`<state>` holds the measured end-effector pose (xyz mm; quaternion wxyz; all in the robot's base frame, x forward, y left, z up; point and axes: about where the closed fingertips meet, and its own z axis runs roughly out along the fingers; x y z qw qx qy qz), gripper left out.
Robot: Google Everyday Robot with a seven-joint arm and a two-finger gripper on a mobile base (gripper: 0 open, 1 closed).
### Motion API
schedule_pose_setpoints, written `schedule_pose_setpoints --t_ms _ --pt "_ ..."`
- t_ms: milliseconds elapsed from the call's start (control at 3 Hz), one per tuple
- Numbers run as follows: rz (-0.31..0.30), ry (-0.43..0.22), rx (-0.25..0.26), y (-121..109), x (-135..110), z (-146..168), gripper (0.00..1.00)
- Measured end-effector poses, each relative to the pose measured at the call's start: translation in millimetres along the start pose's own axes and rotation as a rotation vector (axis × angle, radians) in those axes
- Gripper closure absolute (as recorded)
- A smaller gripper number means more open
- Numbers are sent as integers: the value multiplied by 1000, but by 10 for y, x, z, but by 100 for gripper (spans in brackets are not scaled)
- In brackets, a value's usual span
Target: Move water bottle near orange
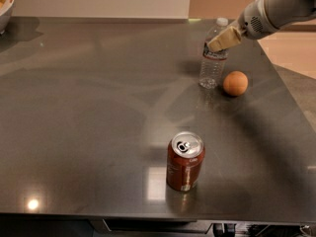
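So the arm point(289, 6) comes in from the top right, grey and chunky, sloping down-left over the far right corner of the bench point(89, 112). The beige tool point(218, 43) at its tip hangs up off the surface.

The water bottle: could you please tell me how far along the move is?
Mostly done: the clear ribbed plastic water bottle stands upright beside the round orange fruit, a small gap between. Now: the gripper is at the bottle's shoulder. Left: probably only backing the gripper away.
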<state>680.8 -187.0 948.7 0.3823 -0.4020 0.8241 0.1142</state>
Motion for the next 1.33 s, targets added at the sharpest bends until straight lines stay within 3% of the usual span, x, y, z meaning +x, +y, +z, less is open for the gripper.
schedule_pose_setpoints --t_ms 667,1000,1333 --pt "-10 -6 -8 24 8 -8 12" --pt "-27 -11 -24 26 10 -60 0" --pt "-27 -11 -24 27 10 -59 0"
